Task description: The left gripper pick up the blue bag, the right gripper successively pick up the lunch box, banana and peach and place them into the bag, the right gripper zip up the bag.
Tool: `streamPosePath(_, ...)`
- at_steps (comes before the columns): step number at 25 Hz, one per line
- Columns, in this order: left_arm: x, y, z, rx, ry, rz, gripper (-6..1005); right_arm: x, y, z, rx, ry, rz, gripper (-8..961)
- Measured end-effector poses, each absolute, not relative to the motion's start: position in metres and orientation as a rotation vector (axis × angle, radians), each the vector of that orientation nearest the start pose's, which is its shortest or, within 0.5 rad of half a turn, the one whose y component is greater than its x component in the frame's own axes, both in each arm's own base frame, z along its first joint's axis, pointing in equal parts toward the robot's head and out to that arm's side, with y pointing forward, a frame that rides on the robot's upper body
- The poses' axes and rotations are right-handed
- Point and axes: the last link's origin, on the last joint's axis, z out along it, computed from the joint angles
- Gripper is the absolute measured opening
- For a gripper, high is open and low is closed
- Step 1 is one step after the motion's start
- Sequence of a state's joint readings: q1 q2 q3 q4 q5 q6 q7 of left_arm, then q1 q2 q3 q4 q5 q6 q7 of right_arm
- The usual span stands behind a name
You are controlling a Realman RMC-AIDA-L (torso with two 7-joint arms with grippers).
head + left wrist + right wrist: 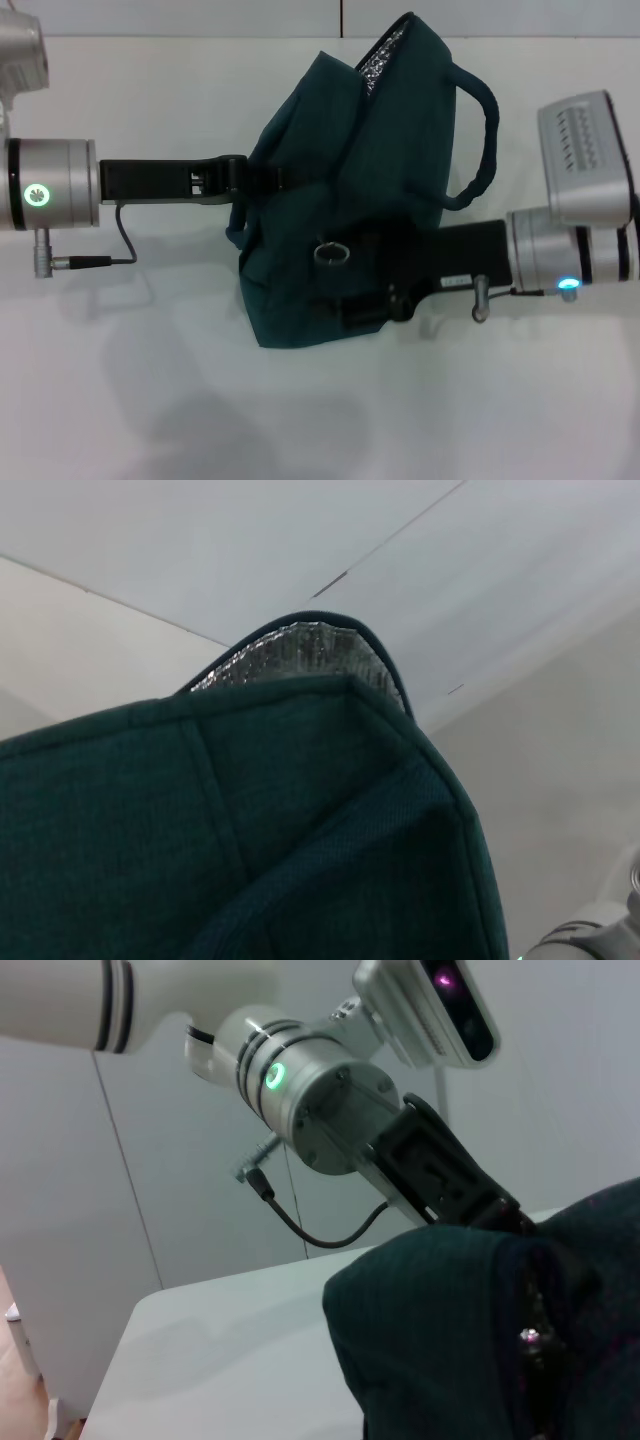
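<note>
The blue bag (340, 170) hangs lifted over the white table, its silver foil lining (385, 50) showing at the far end. My left gripper (240, 178) is shut on the bag's left side and holds it up. The right wrist view shows that gripper (497, 1210) meeting the fabric (450, 1340). Dark bag cloth (250, 830) and foil (300, 655) fill the left wrist view. My right gripper (395, 300) presses against the bag's near right end, just below the metal ring pull (332, 252). One loop handle (480, 140) sticks out to the right. The lunch box, banana and peach are out of view.
The white table (150, 400) stretches below and in front of the bag. A thin cable (120, 240) droops from the left wrist. White wall panels stand behind the table.
</note>
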State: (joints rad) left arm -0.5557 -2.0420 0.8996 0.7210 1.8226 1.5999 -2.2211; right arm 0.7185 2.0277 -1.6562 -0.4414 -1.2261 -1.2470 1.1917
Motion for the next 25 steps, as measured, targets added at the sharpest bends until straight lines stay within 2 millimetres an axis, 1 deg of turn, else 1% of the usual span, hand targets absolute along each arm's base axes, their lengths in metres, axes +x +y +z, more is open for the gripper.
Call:
streamPosePath(4, -0.223, 0.341, 0.007, -2.613, -1.617, -0.862, 93, 0.174, 0.333, -0.097, -3.056, 0.203, 0.684, 751)
streamPosePath(15, -0.222, 0.343, 0.008, -2.611, -1.607, -0.858, 95, 0.183, 0.340, -0.098, -2.980, 0.248, 0.643, 753)
streamPosePath(20, -0.222, 0.344, 0.009, -2.606, -1.604, -0.856, 96, 0.185, 0.344, -0.095, -2.923, 0.297, 0.669, 696)
streamPosePath(25, -0.224, 0.343, 0.009, -2.605, -1.602, -0.854, 96, 0.187, 0.347, -0.092, -2.870, 0.298, 0.704, 639)
